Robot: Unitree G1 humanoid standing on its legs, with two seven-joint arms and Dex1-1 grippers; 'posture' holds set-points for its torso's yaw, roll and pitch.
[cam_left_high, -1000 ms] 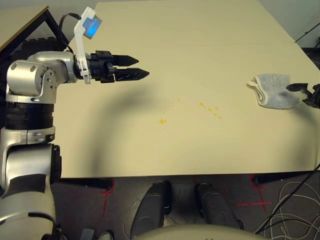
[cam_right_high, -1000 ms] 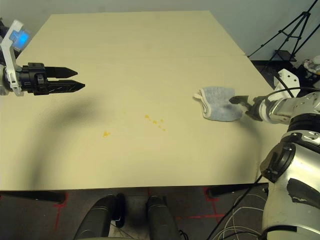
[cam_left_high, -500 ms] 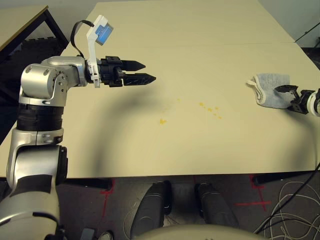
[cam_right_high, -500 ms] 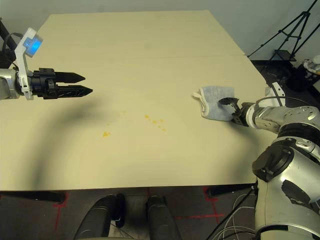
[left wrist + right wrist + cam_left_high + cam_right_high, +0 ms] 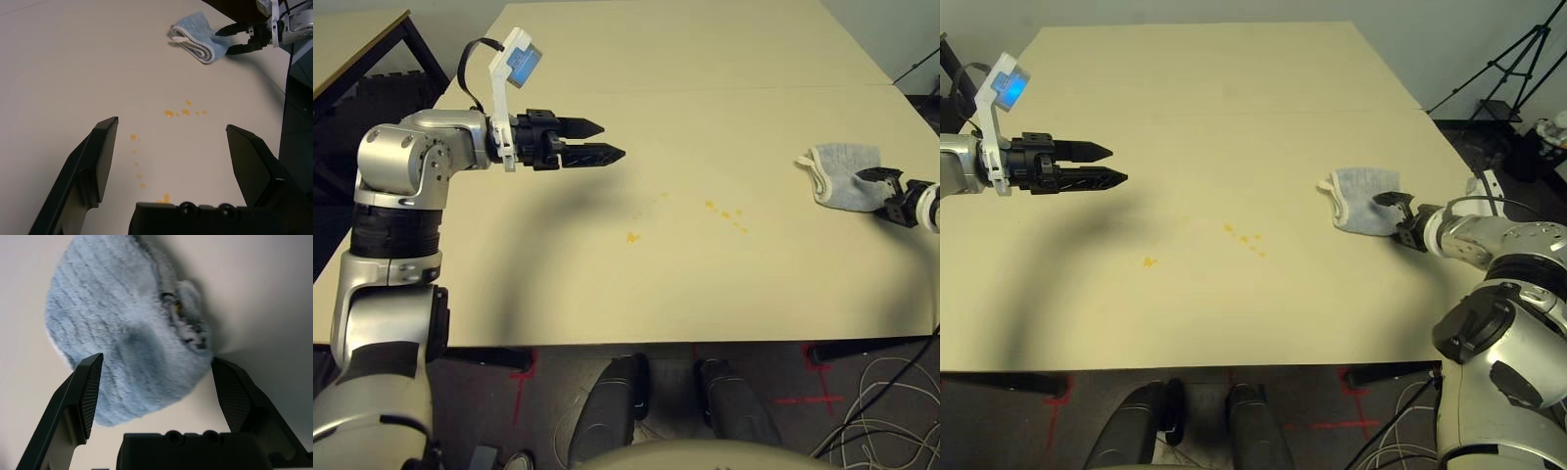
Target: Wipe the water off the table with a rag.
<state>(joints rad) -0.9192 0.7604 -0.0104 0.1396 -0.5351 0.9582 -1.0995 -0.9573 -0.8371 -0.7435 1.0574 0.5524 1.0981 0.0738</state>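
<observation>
In the left eye view, you had the folded terry rag (image 5: 845, 176) lying on the right of the pale, smooth table (image 5: 607, 294), your left gripper (image 5: 615, 141) open over the left side. Small yellow-orange drops (image 5: 724, 214) lay between.

The right eye view added a black tripod (image 5: 1513, 69) beyond the table's right side.

The left wrist view showed the rag's rolled, whitish edge and rounded, glossy drops.

The right wrist view showed ribbed pile between your right gripper's (image 5: 157, 357) open, cross-hatched fingers; contact was hard to judge.
</observation>
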